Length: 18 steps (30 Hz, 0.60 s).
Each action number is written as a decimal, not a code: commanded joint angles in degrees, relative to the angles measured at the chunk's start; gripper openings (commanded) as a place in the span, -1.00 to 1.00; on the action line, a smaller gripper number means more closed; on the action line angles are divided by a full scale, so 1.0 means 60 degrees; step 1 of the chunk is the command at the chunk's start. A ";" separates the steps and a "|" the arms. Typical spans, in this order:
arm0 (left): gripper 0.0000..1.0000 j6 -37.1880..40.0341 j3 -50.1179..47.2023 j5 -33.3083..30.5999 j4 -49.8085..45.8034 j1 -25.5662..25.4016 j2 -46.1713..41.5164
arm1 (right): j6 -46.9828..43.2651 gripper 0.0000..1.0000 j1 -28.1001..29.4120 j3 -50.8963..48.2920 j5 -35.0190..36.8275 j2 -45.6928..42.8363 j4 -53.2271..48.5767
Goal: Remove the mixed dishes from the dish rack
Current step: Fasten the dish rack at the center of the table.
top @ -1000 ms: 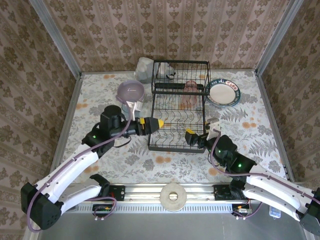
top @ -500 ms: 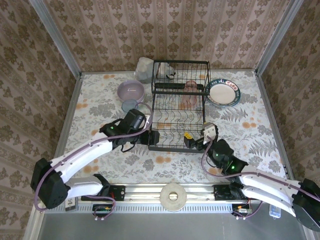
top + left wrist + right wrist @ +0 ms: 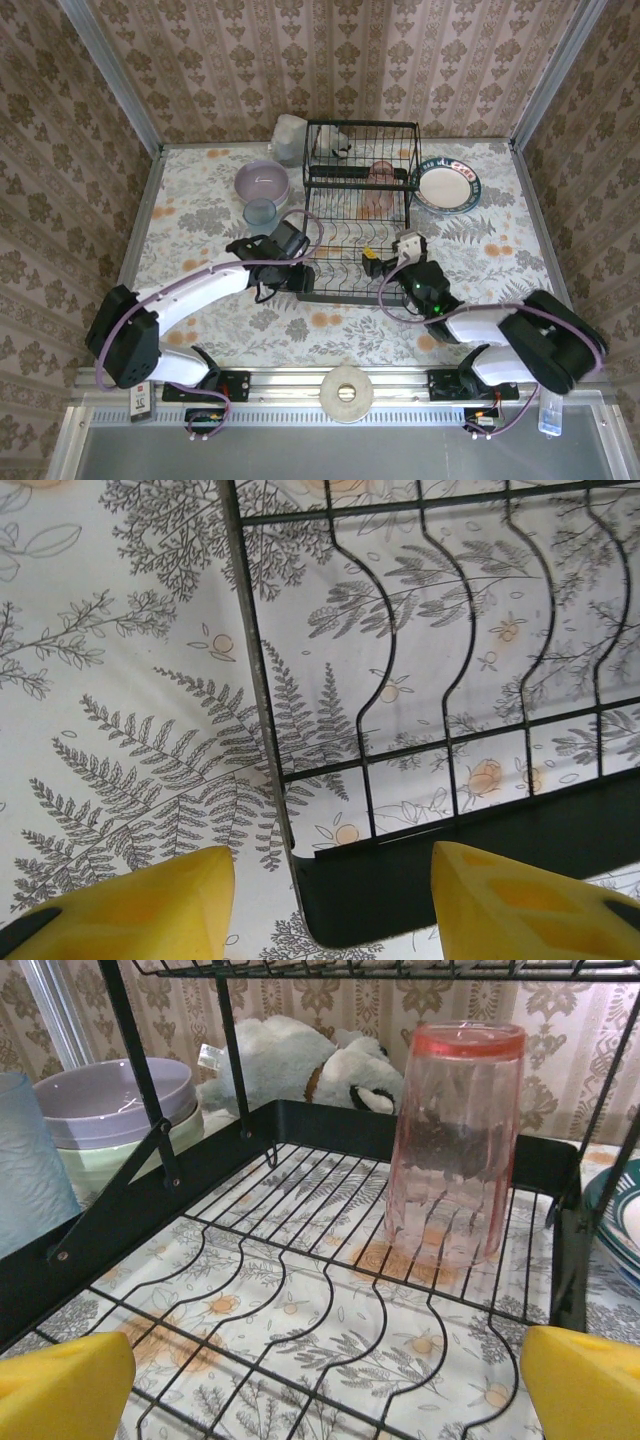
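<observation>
Left fingers [image 3: 140, 905] half-spread, straddling the near-left corner of the rack [image 3: 255, 680]. No contact visible, and the tips are cut off. Pink tumbler [image 3: 455, 1140] stands upside down, far right on the lower tier. It looks light, thin-walled and slick, glass or plastic unclear, so pinch the ribbed mid-body gently. Right fingers [image 3: 60, 1385] wide, empty, facing it. From above, the top tier looks empty through its wires.
</observation>
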 commanded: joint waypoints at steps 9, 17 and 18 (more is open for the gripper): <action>-0.33 -0.0270 0.0369 -0.0001 -0.0411 -0.0054 0.0800 | 0.0485 1.00 -0.0861 0.1920 -0.0532 0.2518 0.1857; -0.68 -0.0329 0.0426 0.0262 -0.0387 -0.0078 0.1129 | 0.0291 1.00 -0.1082 0.3004 -0.0303 0.3771 0.1886; -0.76 -0.0328 0.0419 0.0271 -0.0371 -0.0074 0.1161 | 0.0308 1.00 -0.1138 0.3126 -0.0247 0.3914 0.1893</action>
